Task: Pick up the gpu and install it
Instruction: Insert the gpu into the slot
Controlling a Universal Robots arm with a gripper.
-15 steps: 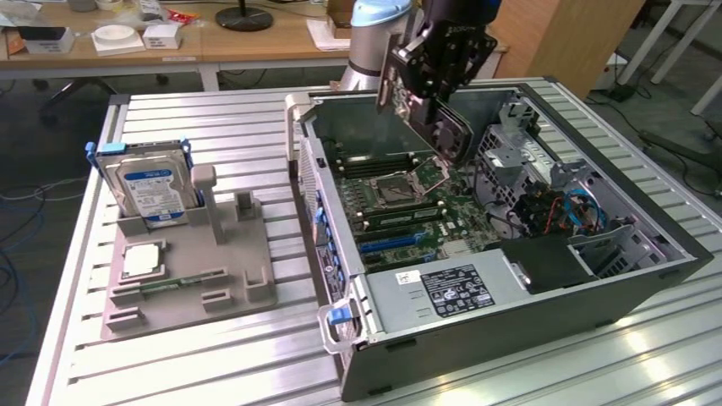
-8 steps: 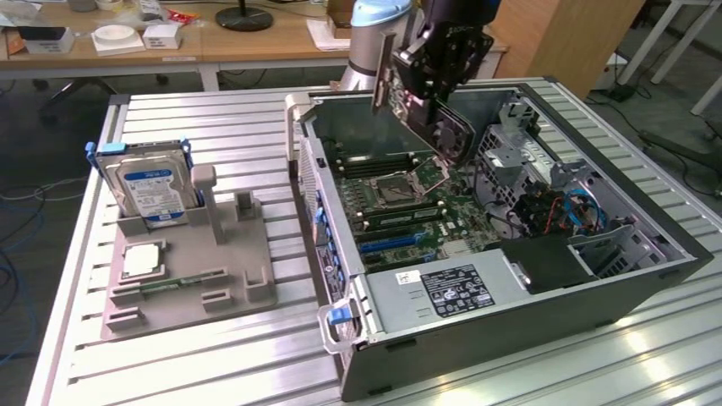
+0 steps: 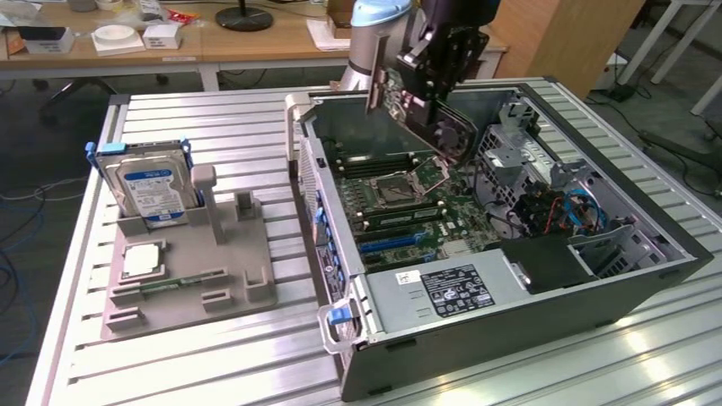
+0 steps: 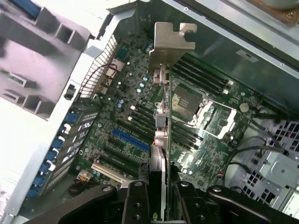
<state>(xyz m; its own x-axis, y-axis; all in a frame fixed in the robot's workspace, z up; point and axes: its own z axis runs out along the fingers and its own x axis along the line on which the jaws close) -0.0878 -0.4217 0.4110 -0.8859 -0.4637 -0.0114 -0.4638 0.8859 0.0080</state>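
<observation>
End effector point(image 4: 159, 205) is gripping the gpu point(image 4: 160, 140), jaws partly closed on its thin edge. Card is hanging edge-down over the motherboard point(image 3: 412, 211) inside the open computer case point(image 3: 631, 271), probably to line up with the blue slot point(image 4: 131, 140); not yet seated.

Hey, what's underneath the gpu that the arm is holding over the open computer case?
Below the gpu lies the motherboard, with its processor socket and a blue slot. The strip of board right behind the card's edge is covered.
</observation>
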